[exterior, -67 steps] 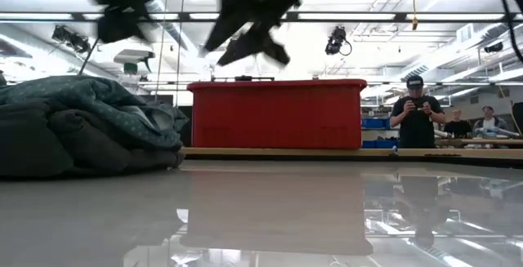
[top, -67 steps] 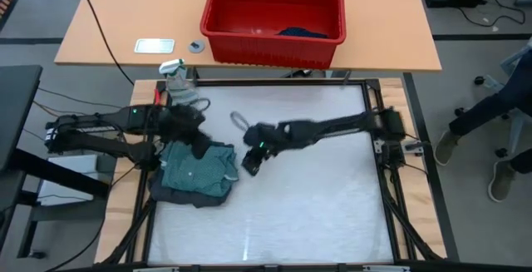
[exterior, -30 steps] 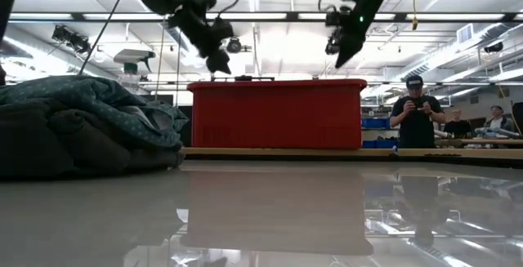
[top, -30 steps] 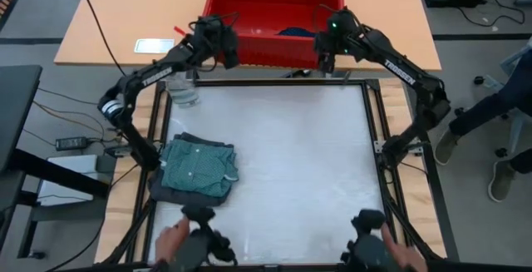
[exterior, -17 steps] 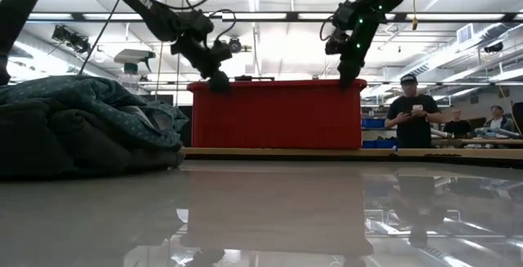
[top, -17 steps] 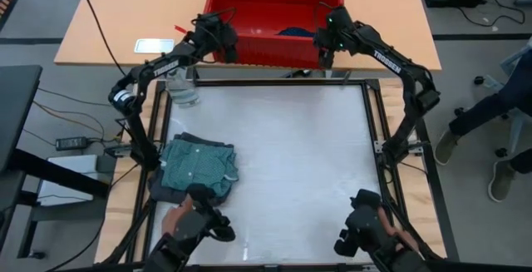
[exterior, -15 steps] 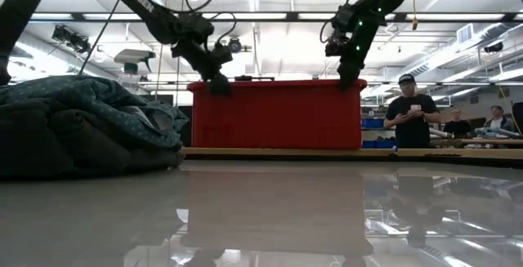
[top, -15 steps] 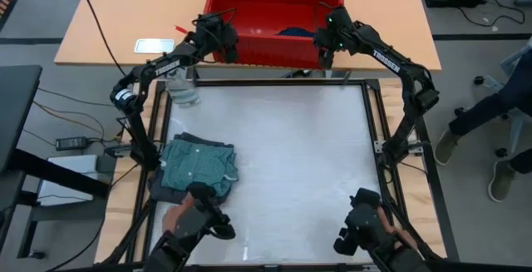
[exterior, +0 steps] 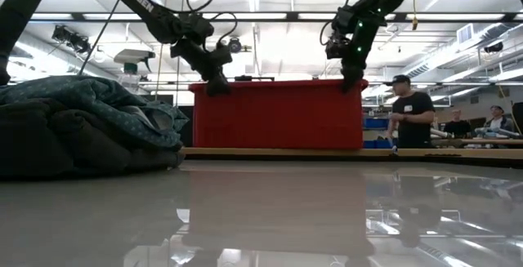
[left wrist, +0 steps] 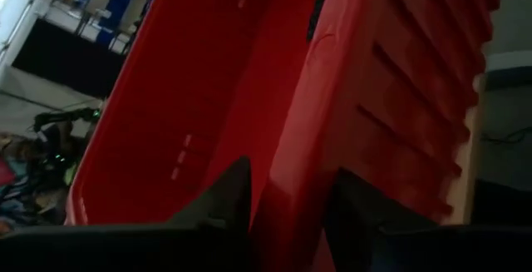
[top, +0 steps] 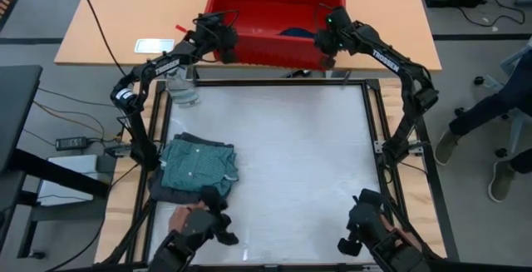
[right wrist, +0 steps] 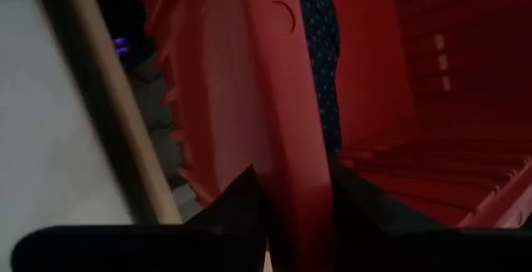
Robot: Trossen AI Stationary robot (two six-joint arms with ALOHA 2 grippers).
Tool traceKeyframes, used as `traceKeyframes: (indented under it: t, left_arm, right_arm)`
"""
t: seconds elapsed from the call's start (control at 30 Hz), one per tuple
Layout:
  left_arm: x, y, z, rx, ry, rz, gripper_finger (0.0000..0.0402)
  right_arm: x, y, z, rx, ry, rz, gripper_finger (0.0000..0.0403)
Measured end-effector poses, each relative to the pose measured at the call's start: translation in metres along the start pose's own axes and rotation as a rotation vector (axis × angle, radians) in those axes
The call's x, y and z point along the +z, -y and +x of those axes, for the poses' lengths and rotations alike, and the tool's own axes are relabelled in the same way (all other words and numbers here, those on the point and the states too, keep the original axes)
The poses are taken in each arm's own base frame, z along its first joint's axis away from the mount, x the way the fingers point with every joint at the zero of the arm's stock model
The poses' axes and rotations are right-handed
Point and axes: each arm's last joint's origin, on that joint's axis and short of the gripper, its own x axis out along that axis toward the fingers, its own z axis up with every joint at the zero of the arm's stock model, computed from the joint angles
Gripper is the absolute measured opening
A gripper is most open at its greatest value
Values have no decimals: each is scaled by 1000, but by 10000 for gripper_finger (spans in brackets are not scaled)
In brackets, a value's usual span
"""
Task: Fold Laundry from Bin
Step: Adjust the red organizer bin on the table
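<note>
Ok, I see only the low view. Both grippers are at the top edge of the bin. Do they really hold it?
Observer: Yes. The left gripper has the rim of the bin between its fingers, one inside and one outside.
Operator: And the right one?
Observer: The same. The right gripper clamps the rim near the other corner of that wall.
Operator: Is there something in the bin?
Observer: A navy piece with dots lies inside, close to the right gripper.
</note>
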Motion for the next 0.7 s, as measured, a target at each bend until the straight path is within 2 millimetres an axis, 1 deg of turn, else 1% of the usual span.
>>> traceKeyframes:
  t: [0.1,0.2,0.3,0.37,0.47,0.6,0.7]
  left_arm:
    - [13,9,-4,-31,11,20,115]
    - [30,17,-14,-63,33,39,103]
    - [49,29,-29,-113,29,50,101]
    - [62,40,-42,-166,14,31,107]
    - [78,56,-57,-261,0,-42,112]
    - [94,79,-74,-350,-64,-133,115]
    - [104,97,-85,-384,-129,-182,118]
  right_arm:
    - [-4,-5,-9,22,-51,1,102]
    - [-10,-9,-22,51,-94,-3,102]
    - [-18,-13,-38,100,-136,10,102]
    - [-25,-19,-50,169,-162,35,102]
    - [-32,-30,-66,273,-219,67,107]
    - [-35,-48,-77,370,-299,94,110]
    - [-40,-66,-81,420,-335,155,133]
